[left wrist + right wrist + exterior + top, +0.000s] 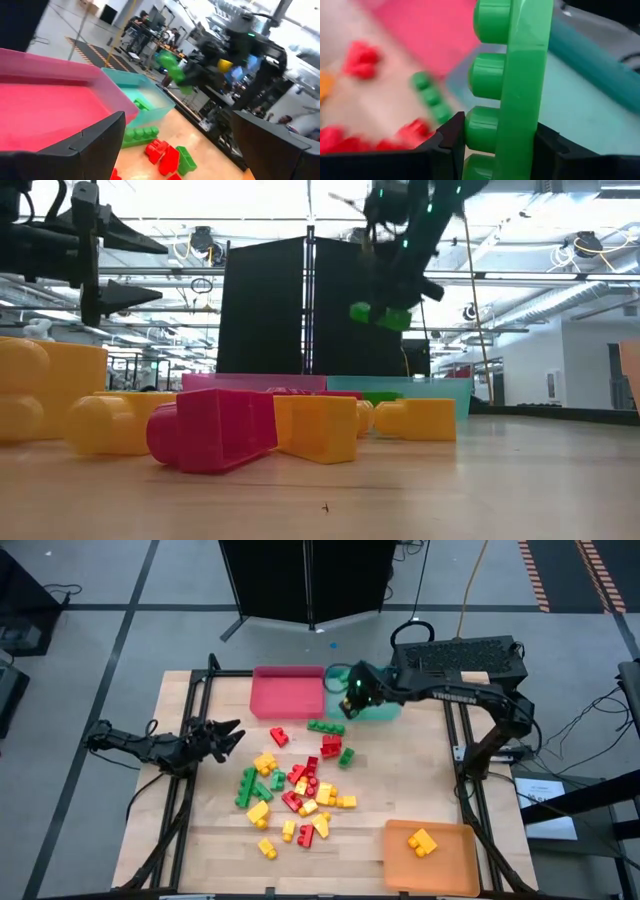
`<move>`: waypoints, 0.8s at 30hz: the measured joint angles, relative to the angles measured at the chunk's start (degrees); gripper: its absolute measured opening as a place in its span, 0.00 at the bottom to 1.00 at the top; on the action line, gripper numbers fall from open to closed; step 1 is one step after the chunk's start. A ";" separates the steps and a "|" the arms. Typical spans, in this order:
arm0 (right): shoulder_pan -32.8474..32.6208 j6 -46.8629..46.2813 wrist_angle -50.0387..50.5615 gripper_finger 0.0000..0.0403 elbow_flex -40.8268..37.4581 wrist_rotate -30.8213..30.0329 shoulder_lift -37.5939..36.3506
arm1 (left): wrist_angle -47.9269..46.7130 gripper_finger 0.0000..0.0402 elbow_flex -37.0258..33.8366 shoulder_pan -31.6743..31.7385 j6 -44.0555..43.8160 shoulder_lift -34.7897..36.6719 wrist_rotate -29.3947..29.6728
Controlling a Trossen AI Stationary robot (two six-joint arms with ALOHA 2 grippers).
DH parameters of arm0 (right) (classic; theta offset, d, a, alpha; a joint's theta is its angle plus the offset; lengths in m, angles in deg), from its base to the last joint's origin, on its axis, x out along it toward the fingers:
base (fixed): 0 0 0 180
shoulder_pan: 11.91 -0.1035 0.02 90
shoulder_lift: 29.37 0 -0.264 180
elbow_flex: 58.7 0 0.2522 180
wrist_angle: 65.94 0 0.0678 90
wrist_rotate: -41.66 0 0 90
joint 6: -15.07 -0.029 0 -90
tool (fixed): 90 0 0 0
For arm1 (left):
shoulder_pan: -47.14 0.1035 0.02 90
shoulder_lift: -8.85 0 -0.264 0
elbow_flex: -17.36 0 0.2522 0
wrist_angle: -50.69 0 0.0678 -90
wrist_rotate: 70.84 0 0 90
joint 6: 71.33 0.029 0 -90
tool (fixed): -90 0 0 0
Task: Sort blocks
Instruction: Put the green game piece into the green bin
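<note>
My right gripper [350, 697] is shut on a long green block [515, 75] and holds it in the air over the left part of the teal tray [385, 708], beside the red tray [288, 692]. The low view shows this green block [380, 313] high above the table. Red, green and yellow blocks [300, 790] lie loose on the table's middle. Another green block [142, 104] lies in the teal tray. My left gripper [225, 738] waits open at the table's left side, holding nothing. My right gripper pinches the green block near one end [520, 135] between its two fingers. One finger [451, 145] is against the studded face, the other [550, 150] against the flat back. The fingers slant downward, and the block sticks out beyond them, lifted clear.
An orange tray [432, 855] at the near right holds a yellow block [421, 842]. A long green block [325, 726] lies on the table just in front of the trays. Bare wood shows at the near left and right of the pile.
</note>
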 joint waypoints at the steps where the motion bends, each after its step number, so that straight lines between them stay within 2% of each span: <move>1: 1.42 -0.32 0.10 0.33 -0.02 -0.01 0.48 | 0.16 0.90 0.00 0.00 0.88 0.00 -1.08; 5: 6.16 -4.37 -0.06 0.33 -0.02 0.82 2.69 | 0.55 0.90 0.00 -0.04 0.61 0.00 -4.42; 10: 8.90 -4.99 -2.85 0.34 -0.02 5.15 5.66 | 1.99 0.90 0.00 -0.02 1.77 0.00 -3.95; 15: 8.96 -5.27 -3.43 0.61 -0.02 6.36 8.34 | 2.25 0.90 0.00 -0.03 -1.87 -0.02 -4.30; 17: 8.96 -5.11 -3.55 0.67 -0.02 6.32 8.86 | 2.76 0.90 0.00 -0.04 -3.58 -0.04 -4.48; 21: 8.91 -5.02 -4.13 0.69 -0.02 6.74 9.20 | 6.31 0.90 0.02 -0.04 -3.39 -0.04 -5.72; 24: 8.03 -2.65 -5.88 0.67 -0.02 12.72 7.27 | 13.22 0.90 0.27 -0.04 -0.74 -0.03 -11.31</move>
